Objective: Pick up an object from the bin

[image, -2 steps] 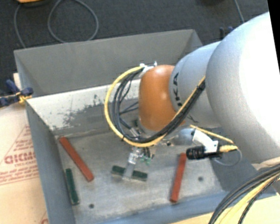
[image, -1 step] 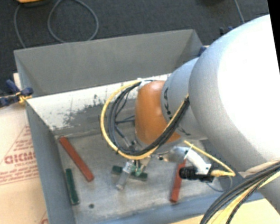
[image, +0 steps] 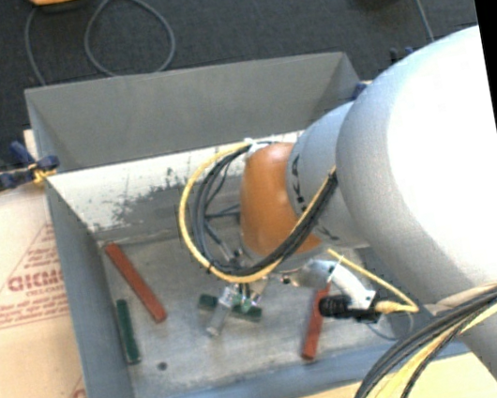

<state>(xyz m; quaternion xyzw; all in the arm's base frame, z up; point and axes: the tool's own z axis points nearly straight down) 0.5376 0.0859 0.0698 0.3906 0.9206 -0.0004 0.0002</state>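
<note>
- the gripper (image: 236, 293) hangs over a small green-and-grey piece (image: 233, 310) at the middle of the bin (image: 90, 297); whether the fingers are apart or together cannot be told;
- a red stick (image: 136, 282) and a green stick (image: 127, 331) lie by its left wall

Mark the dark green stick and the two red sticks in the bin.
dark green stick (image: 127, 331), camera view, on its middle.
left red stick (image: 136, 283), camera view, on its middle.
right red stick (image: 310, 335), camera view, on its lower half.
</note>
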